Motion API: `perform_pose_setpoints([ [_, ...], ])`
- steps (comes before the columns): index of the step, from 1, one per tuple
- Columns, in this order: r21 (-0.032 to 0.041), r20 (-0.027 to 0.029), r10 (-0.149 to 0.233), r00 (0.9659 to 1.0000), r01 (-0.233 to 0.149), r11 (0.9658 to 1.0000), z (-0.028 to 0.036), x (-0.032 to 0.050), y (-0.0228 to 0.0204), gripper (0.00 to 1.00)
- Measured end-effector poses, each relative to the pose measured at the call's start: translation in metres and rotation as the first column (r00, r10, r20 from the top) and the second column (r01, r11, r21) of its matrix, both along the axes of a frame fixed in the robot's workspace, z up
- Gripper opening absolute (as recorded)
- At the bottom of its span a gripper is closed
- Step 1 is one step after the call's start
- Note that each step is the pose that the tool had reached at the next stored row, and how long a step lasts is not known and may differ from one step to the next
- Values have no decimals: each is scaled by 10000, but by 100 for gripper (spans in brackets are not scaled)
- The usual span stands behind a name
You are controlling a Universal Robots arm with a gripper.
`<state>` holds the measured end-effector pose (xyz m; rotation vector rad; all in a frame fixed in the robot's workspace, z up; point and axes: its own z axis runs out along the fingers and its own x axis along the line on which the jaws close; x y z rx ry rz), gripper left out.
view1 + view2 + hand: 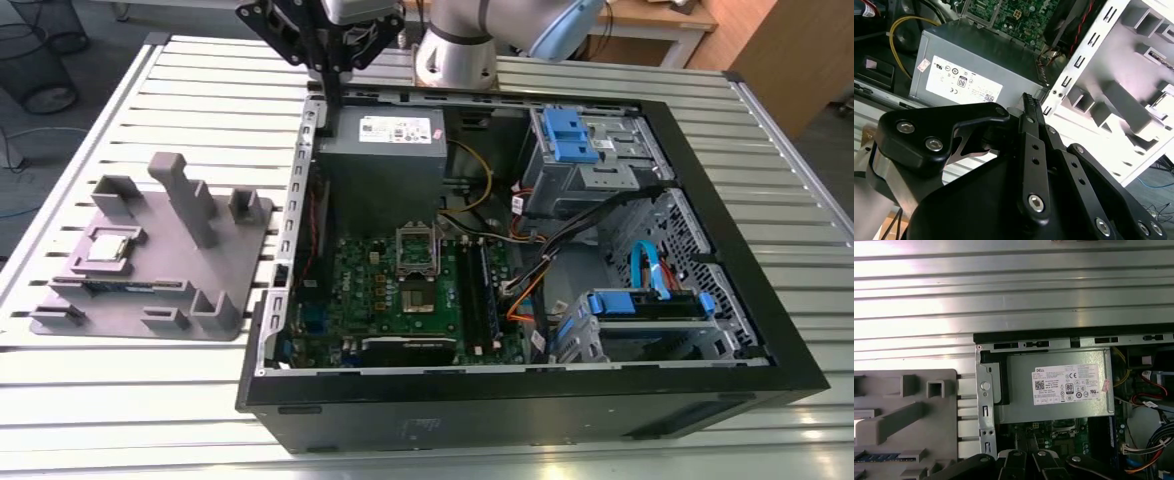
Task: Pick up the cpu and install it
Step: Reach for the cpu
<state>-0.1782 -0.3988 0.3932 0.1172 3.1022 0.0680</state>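
Observation:
The cpu point(110, 247), a small square chip with a shiny metal top, lies flat on the grey moulded tray point(200, 290) at the exterior view's left, beside the open computer case. My gripper point(327, 66) hangs high over the case's back left corner, above the power supply point(383, 150) and far from the cpu. In the second wrist view its black fingers point(1030, 117) lie together with nothing between them. On the motherboard, the silver socket frame point(418, 252) stands near the middle of the case.
The black case point(534, 400) holds blue drive bays point(577, 140), cables point(534, 275) and a green motherboard point(360, 300). The tray's upright posts point(184, 195) rise near the cpu. The slatted metal table point(134, 420) lies all around. The power supply point(1054, 390) and tray point(904, 425) show in the first wrist view.

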Motion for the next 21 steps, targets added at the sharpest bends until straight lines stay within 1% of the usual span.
perform_pose_setpoints([
  [21, 0, 59, -1, 10000, 1, 10000, -2, -304, 0, 11],
])
